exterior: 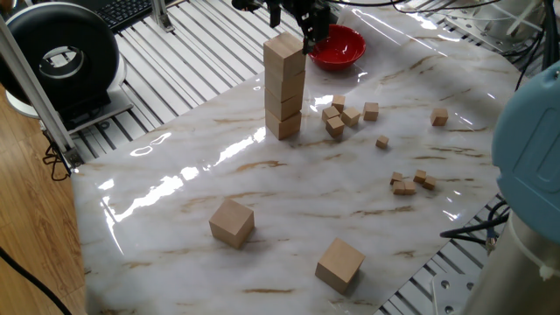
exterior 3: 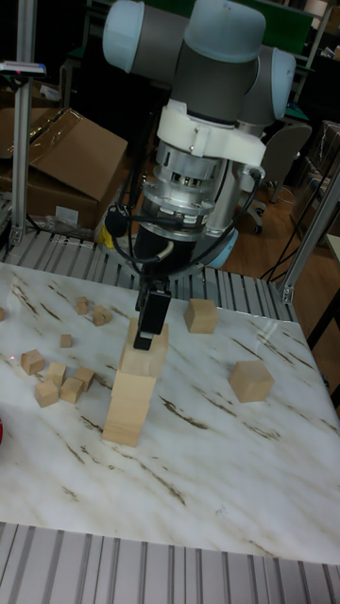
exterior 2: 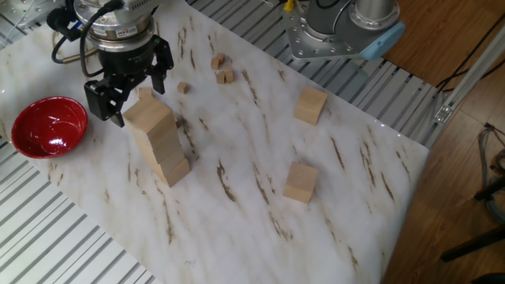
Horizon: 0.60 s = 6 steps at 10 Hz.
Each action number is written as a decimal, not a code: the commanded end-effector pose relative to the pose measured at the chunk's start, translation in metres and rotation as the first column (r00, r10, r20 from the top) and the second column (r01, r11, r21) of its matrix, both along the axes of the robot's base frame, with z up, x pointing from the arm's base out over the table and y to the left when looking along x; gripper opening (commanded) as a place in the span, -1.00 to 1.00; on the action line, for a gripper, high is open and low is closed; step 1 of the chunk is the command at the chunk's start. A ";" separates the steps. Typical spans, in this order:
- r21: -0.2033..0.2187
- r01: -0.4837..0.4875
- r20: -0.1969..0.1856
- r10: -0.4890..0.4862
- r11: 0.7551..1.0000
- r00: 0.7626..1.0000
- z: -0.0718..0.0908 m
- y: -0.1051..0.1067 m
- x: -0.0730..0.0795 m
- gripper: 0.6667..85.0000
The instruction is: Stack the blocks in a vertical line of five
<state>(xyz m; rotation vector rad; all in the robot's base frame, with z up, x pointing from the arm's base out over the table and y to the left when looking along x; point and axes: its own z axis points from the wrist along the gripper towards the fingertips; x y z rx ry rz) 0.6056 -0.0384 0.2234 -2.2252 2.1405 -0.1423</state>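
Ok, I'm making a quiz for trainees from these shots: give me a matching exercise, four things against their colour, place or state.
Things:
1 bowl
2 gripper
3 stack
4 large loose blocks

States:
a lying apart from each other
b open, right over the stack's top
c red
d standing upright on the table

Pairs: 1-c, 2-b, 3-d, 4-a
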 end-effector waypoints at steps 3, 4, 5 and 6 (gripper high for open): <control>0.001 -0.042 0.033 0.042 0.999 0.999 0.002 0.001 0.009 1.00; 0.031 -0.019 0.011 0.018 0.999 1.000 0.001 0.008 0.003 1.00; 0.061 0.008 -0.012 -0.007 0.998 1.000 0.001 0.015 -0.003 1.00; 0.054 0.013 -0.023 -0.012 0.998 1.000 0.001 0.013 -0.006 1.00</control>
